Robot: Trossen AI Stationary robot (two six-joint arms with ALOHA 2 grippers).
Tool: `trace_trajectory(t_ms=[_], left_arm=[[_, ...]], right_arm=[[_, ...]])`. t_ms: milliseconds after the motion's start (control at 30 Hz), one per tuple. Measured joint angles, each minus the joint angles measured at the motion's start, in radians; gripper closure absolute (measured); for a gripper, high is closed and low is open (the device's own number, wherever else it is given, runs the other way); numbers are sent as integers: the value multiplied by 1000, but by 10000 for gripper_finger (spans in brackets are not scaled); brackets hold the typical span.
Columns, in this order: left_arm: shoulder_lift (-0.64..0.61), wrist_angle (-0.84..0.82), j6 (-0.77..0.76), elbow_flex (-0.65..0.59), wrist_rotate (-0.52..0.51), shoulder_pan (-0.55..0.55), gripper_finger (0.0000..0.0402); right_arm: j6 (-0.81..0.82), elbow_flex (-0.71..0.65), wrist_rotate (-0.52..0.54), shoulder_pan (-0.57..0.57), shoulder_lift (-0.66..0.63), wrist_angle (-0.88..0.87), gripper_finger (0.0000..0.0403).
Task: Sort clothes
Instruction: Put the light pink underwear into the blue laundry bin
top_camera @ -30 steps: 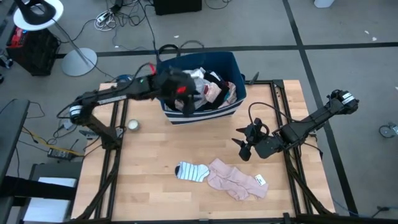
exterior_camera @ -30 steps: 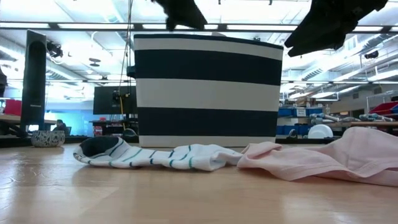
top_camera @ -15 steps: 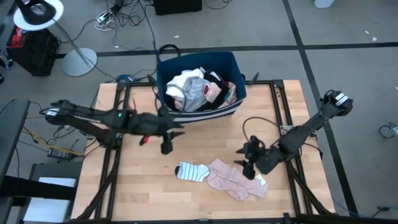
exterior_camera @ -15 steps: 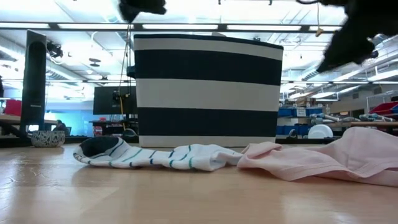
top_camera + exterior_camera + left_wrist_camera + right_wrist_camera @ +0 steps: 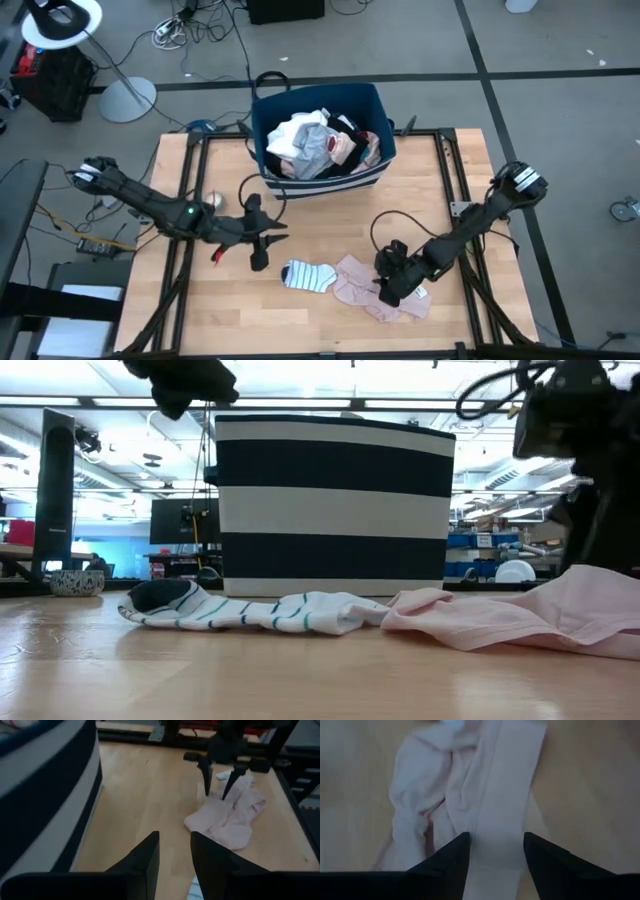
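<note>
A navy and white striped bin (image 5: 322, 178) at the table's far middle holds several mixed garments (image 5: 310, 140). A white sock with dark stripes (image 5: 308, 275) and a pink garment (image 5: 385, 298) lie flat on the table near the front. My left gripper (image 5: 268, 240) is open and empty above the table, left of the sock. My right gripper (image 5: 383, 292) is open and points down over the pink garment, its fingers on either side of a flat band of it (image 5: 497, 795). My right gripper comes at the pink garment from above with open fingers (image 5: 207, 782) that reach down to its far part (image 5: 220, 805). I cannot tell whether the fingertips touch the cloth. The garment lies flat and slack on the table.
A small round object (image 5: 213, 200) sits on the table left of the bin. The bin stands behind the sock (image 5: 240, 610) and the pink garment (image 5: 520, 615) in the low view. Bare wood lies to the left and the near side of the garments.
My left gripper has gone from above the bin toward the table's near edge and down, and now hangs left of the sock. My right gripper has gone toward the near edge, a little left and down, over the pink garment. The garments on the table have kept still.
</note>
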Motion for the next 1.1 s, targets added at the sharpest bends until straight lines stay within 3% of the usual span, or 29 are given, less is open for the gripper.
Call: trace_trajectory(t_ms=[133,333,533,633,867,1100], left_arm=[[0,109,-8,-83,-2,-19,285],[2,215,-70,-196,-1,-33,285],[3,401,-74,-301,-1,-33,285],[3,432,-76,-335,-2,-32,285],[10,430,-78,-343,-19,-32,285],[10,429,-74,-343,-32,-32,285]], right_arm=[[23,0,-15,0,46,26,254],[-36,0,-23,-10,32,19,387],[-78,16,7,-55,-121,-110,397],[-124,72,74,-65,-214,-225,397],[-316,292,226,-94,-373,-473,400],[-644,568,278,-194,-382,-549,401]])
